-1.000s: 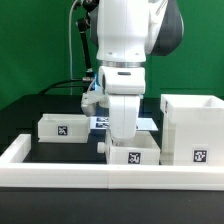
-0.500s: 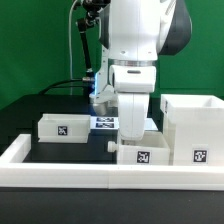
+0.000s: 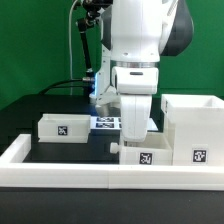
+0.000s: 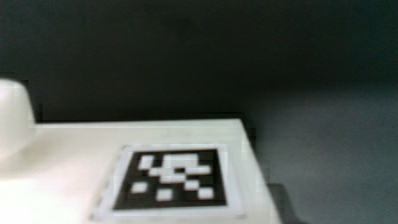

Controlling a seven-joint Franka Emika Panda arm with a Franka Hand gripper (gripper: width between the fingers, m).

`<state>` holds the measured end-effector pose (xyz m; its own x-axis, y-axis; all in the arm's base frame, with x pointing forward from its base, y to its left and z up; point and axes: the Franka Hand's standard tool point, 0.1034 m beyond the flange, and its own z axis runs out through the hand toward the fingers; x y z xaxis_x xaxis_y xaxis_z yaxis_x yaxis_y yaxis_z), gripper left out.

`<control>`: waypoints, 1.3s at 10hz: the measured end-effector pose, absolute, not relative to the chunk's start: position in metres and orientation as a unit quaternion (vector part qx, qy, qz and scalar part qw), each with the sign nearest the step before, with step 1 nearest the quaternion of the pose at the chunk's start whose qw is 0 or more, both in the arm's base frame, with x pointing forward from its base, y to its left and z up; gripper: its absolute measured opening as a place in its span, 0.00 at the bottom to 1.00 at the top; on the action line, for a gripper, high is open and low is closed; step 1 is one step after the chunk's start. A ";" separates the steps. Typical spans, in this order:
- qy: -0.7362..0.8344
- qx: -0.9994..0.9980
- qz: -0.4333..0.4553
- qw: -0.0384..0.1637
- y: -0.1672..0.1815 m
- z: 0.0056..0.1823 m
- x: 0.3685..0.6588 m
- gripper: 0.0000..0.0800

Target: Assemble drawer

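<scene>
My gripper [image 3: 135, 140] reaches straight down into a small white tray [image 3: 146, 155] with a square marker on its front. Its fingers are shut on the tray's wall. The tray sits just behind the front border wall and touches, or nearly touches, the left side of the tall white box casing [image 3: 190, 128]. A second small tray [image 3: 62, 126] with a marker stands apart at the exterior view's left. The wrist view shows the held tray's white face and marker [image 4: 175, 180] very close and blurred; my fingers do not show there.
The low white border wall [image 3: 100, 177] runs along the front and left. The marker board [image 3: 104, 123] lies flat behind the gripper. The arm's black cable hangs at the back left.
My gripper and the small tray have moved together to the exterior view's right, up to the box casing. The left tray and the casing have not moved.
</scene>
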<state>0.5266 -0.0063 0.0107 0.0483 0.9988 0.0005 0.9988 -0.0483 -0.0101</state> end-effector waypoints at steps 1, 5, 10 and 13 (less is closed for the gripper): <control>-0.690 -0.724 0.003 0.004 -0.005 0.011 0.527 0.05; -0.687 -0.726 -0.002 0.000 -0.006 0.011 0.528 0.05; -0.688 -0.726 -0.002 0.000 -0.005 0.010 0.528 0.05; -0.679 -0.734 0.001 0.001 -0.004 0.013 0.533 0.05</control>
<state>0.5327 -0.0044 0.0133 0.0785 0.9969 0.0004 0.9969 -0.0785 -0.0037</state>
